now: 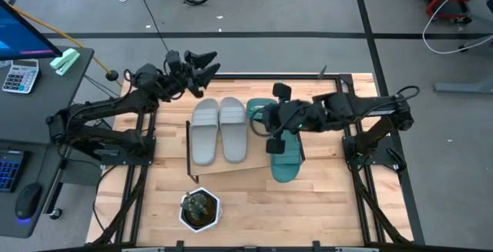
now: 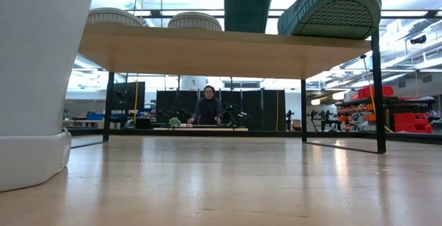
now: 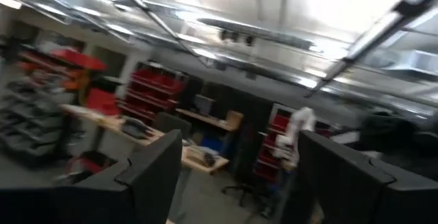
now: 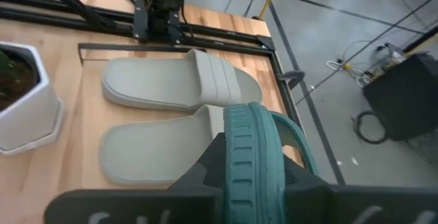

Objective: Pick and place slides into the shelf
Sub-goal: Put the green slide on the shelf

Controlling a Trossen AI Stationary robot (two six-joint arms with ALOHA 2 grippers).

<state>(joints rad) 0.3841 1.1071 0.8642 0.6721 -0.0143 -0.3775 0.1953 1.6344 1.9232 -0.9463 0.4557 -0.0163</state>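
While your right gripper [image 1: 266, 121] hangs over the shelf [image 1: 202, 169], its fingers are clamped on the sole of a teal sandal [image 4: 250, 148], which sits upright between them on its edge, just beside the two grey sandals [image 1: 219, 129]. You can see in the right wrist view that the ribbed teal sole fills the gap between the dark fingers, with the grey pair lying flat on the shelf board beyond it. A second teal sandal [image 1: 286, 158] lies on the shelf next to the grey pair, on the side away from them, its heel reaching past the shelf's front edge. The grey sandals lie side by side, soles down, broad straps up. The potted plant [image 1: 199, 209] stands on the table in front of the shelf. Your left gripper [image 1: 202, 65] is moving behind the shelf, raised off the table, with its fingers spread apart and nothing between them.
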